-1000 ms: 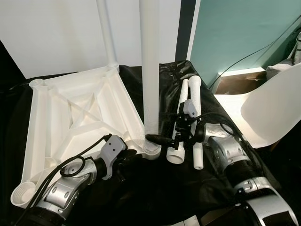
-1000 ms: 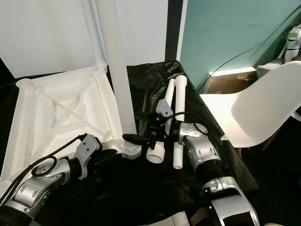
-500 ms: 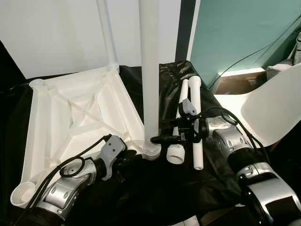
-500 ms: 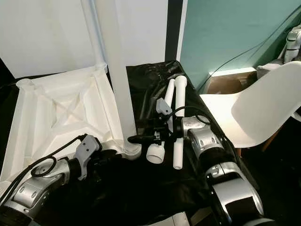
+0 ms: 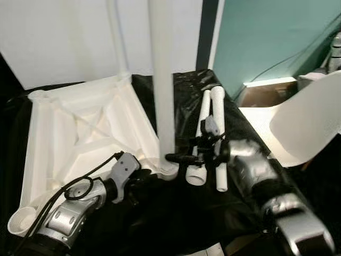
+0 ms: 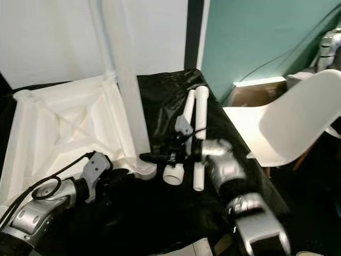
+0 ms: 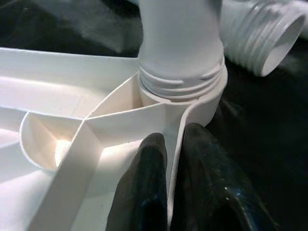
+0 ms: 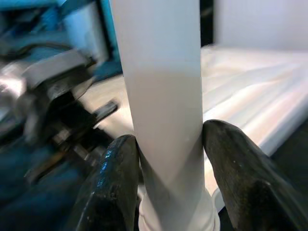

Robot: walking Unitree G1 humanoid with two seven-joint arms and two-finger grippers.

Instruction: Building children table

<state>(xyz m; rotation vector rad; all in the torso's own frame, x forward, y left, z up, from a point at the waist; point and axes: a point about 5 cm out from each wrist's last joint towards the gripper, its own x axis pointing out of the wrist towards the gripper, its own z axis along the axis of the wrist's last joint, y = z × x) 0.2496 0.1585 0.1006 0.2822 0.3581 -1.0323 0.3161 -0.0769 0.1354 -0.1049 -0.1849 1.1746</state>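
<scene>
The white table top [image 5: 80,128] lies upside down on a black cloth. One white leg [image 5: 162,80] stands upright in the near right corner socket [image 7: 192,91]. A second leg [image 5: 118,37] stands at the far corner. My right gripper [image 5: 173,158] is shut on the near leg just above its base, one finger [image 8: 113,187] on each side of the leg [image 8: 161,72]. My left gripper [image 7: 172,178] is shut on the thin rim wall of the table top beside that socket. Two loose legs [image 5: 217,122] lie on the cloth to the right, one with a threaded end [image 7: 262,38].
A white chair [image 5: 309,117] stands to the right, with a brown box [image 5: 261,90] behind it against a teal wall. A white wall rises behind the table top. The black cloth [image 5: 181,213] reaches to the near edge.
My right forearm has swung and its wrist has turned, with the fingers staying at the leg's base. The left gripper has held still. The head view has shifted slightly.
</scene>
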